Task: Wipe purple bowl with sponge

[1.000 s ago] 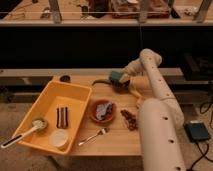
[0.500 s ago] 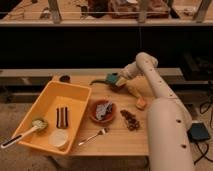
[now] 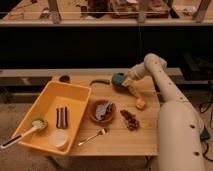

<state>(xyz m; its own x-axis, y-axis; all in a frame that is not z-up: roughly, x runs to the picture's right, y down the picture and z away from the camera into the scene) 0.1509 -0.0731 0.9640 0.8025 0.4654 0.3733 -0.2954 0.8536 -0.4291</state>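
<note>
At the far side of the worktop, toward 1 o'clock from its centre, the gripper hangs with the sponge at its tip. The fingers look closed on that teal block, though the view is too coarse to be sure how they sit on it.

The purple bowl stands at about 1 o'clock, right under the sponge, with a dark green item lying at 9 o'clock from it. I judge the pickup done and the wiping under way: the sponge is already at the bowl.

What the purple bowl holds, if anything, cannot be made out. The reddish-brown bowl near the middle holds bluish-grey stuff. The yellow tub at 9 o'clock holds a long-handled utensil with a pale green head, a pair of dark brown bars and a round white piece.

Loose on the worktop are a fork at 6 o'clock, a brown cluster and an orange chunk at 3 o'clock.
</note>
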